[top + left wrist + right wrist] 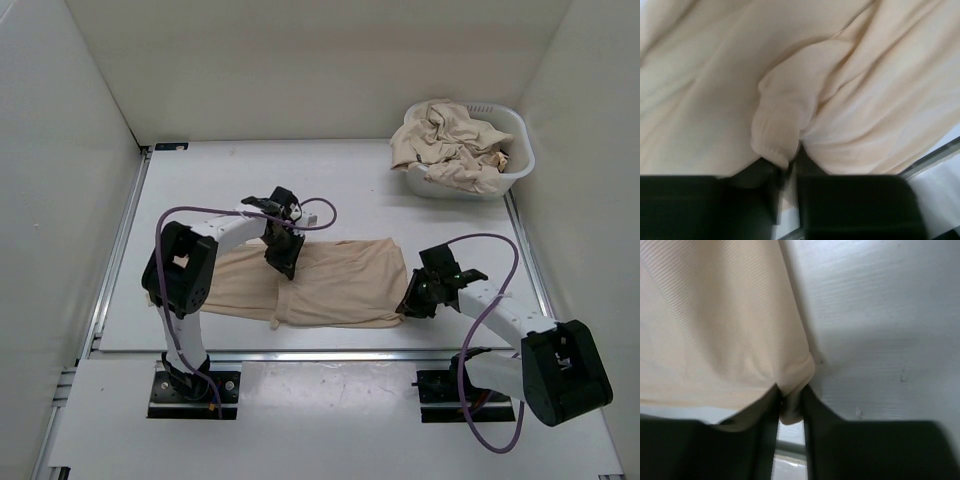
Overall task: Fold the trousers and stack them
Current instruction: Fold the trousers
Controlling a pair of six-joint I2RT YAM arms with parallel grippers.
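Note:
A pair of beige trousers (340,282) lies spread across the near middle of the table. My left gripper (284,262) is over its left-middle part and is shut on a pinched fold of the fabric (782,122). My right gripper (410,303) is at the trousers' right near corner and is closing on that corner (792,377), with white table beside it. More beige trousers (450,145) are heaped in the white basket.
The white plastic basket (517,170) stands at the far right corner of the table. White walls enclose the table on three sides. A metal rail runs along the table's left edge (118,250) and near edge.

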